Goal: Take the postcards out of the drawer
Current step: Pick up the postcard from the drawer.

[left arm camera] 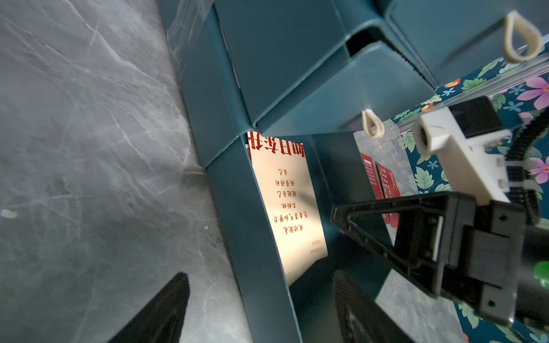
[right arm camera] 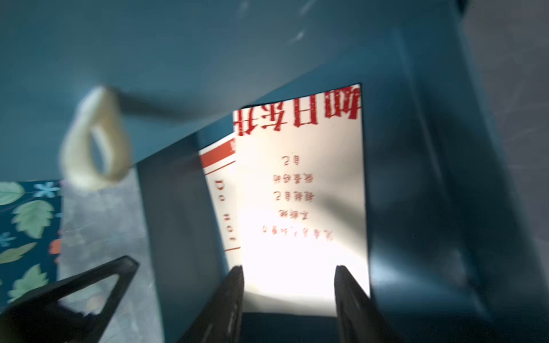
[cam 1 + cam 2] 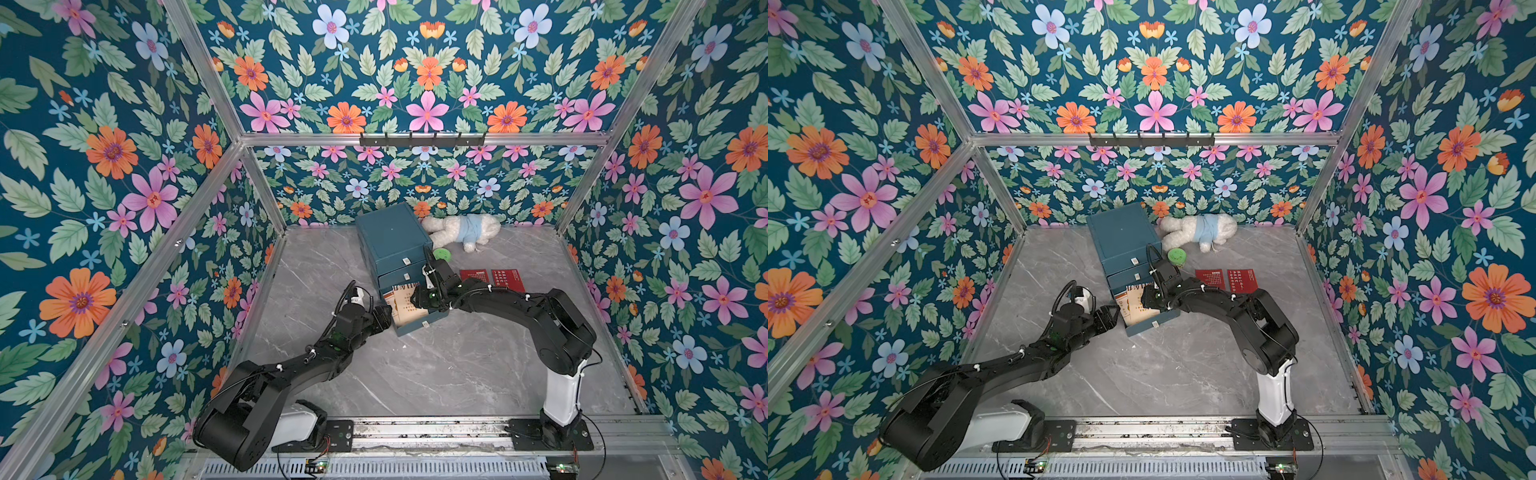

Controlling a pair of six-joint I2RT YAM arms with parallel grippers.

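Two cream postcards (image 2: 300,193) sit in the open drawer (image 3: 419,326); two red postcards (image 3: 492,280) are out on the worktop (image 3: 457,365). Right tool (image 2: 288,285), jaws apart over the top card's edge, may skid or take both. Left tool (image 1: 260,274), apart astride the drawer wall, could shove it.

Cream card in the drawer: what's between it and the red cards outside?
The drawer's blue side wall stands between the cream card and the red cards; the left wrist view shows it.
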